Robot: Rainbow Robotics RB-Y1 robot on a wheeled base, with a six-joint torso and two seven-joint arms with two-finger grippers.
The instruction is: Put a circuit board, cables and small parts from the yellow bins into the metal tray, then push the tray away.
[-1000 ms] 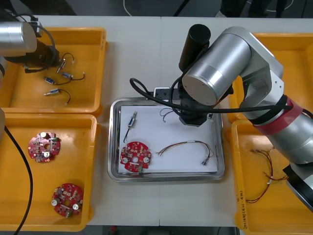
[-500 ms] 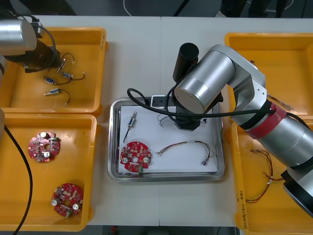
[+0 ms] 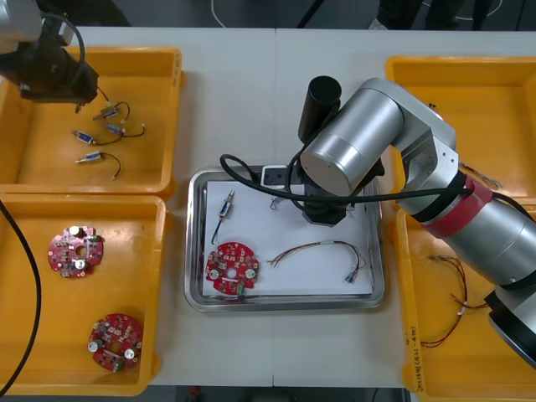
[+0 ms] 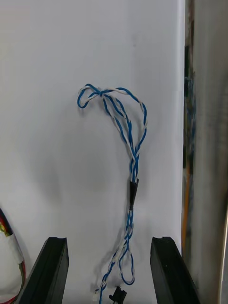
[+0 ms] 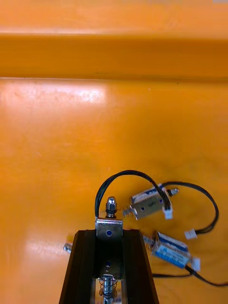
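Observation:
Over the far half of the metal tray (image 3: 285, 303), my right gripper (image 4: 109, 247) stands open. A twisted blue and white cable (image 4: 128, 142) lies loose on the tray's white inside between its fingers. The tray also holds a round red circuit board (image 3: 232, 269), a red and yellow cable (image 3: 322, 251) and a small metal part (image 3: 226, 207). At the far-left yellow bin (image 3: 159, 117), my left gripper (image 5: 108, 235) is shut on a small metal part (image 5: 108, 227) with a black wire. Four more small metal parts (image 5: 149, 204) lie on the bin floor to its right and nearer.
The near-left yellow bin (image 3: 25, 368) holds two circuit boards (image 3: 75, 251). Red and yellow cables (image 3: 456, 293) lie in the near-right bin (image 3: 502, 368). My right arm (image 3: 368, 142) spans the tray's far right corner. The tray's shiny wall (image 4: 204, 142) runs beside the right finger.
My right gripper has opened and let the blue and white cable go onto the tray. The left arm has drawn back toward the far-left corner, still gripping its small part.

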